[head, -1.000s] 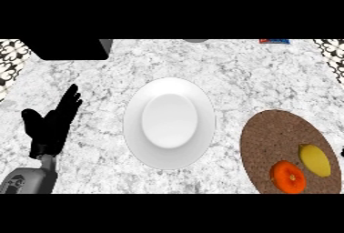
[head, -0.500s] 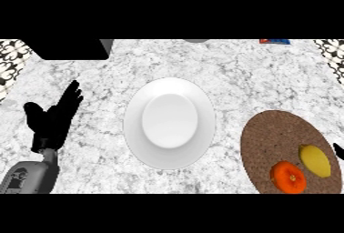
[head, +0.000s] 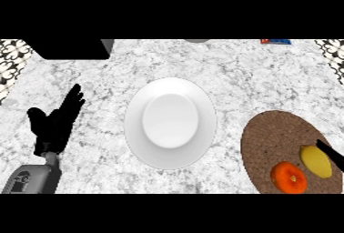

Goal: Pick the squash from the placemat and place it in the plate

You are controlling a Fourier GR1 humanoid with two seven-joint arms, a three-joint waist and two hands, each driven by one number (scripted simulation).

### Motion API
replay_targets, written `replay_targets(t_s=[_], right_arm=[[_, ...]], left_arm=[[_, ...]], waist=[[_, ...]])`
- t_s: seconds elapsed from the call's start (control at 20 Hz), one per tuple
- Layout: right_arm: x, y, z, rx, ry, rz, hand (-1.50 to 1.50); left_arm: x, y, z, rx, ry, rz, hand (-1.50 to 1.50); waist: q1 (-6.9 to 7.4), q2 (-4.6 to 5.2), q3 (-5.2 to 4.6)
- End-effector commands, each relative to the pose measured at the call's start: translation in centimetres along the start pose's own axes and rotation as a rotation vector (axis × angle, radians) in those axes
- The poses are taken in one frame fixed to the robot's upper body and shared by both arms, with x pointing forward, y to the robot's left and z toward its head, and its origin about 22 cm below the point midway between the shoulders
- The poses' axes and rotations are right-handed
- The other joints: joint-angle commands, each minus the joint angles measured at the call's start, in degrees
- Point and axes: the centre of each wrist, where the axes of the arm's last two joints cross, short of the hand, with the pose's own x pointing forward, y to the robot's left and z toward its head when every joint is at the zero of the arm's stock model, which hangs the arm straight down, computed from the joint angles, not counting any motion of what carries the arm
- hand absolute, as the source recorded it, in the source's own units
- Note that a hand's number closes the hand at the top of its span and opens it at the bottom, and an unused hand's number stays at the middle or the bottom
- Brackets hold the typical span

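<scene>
The yellow squash lies on the round brown placemat at the right, next to an orange fruit. A white plate sits in the middle of the counter with nothing on it. A thin black sliver of my right hand comes in from the right edge and lies across the squash's upper right side; the remainder of it is out of view. My left hand rests open at the left, fingers pointing up, well apart from the plate.
A black block stands at the back left. A small red and blue item and a grey object show at the back edge. Patterned surfaces border both far corners.
The tip of my right hand has come further in from the right edge, over the squash. The left hand, plate and fruits have stayed where they were.
</scene>
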Motion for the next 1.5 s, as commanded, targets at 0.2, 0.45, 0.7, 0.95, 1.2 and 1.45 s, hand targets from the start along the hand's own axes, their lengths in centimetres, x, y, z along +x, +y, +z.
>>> replay_targets(t_s=[0.2, 0.45, 0.7, 0.95, 1.2, 1.45], right_arm=[[0.1, 0.8, -0.4, 0.112, 0.077, 0.100, -1.50], [2.5, 2.4, -4.7, 0.152, 0.085, 0.093, -1.50], [1.8, 4.0, -4.4, 0.150, 0.128, 0.146, -1.50], [1.7, 4.8, -6.0, 0.158, 0.118, 0.153, -1.50], [2.5, 5.5, -7.2, 0.211, 0.140, 0.199, -1.50], [2.1, 5.7, -7.7, 0.298, 0.043, 0.208, 1.50]], left_arm=[[1.1, 0.4, -0.3, 0.010, 0.007, -0.013, 0.00], [0.3, 0.2, -0.4, 0.019, 0.016, -0.005, 0.00], [1.6, 2.0, -0.3, -0.005, 0.016, 0.007, 0.00], [-1.3, 1.5, 0.7, 0.004, 0.018, -0.009, 0.00], [0.9, -0.2, 1.2, -0.024, -0.006, 0.015, 0.00], [0.0, -1.7, -0.3, -0.007, 0.000, -0.006, 0.00]], waist=[[-0.12, -0.04, 0.01], [0.06, 0.01, 0.01], [0.00, -0.01, 0.02], [0.15, 0.01, 0.02], [0.37, -0.03, 0.03], [0.12, 0.07, 0.03]])
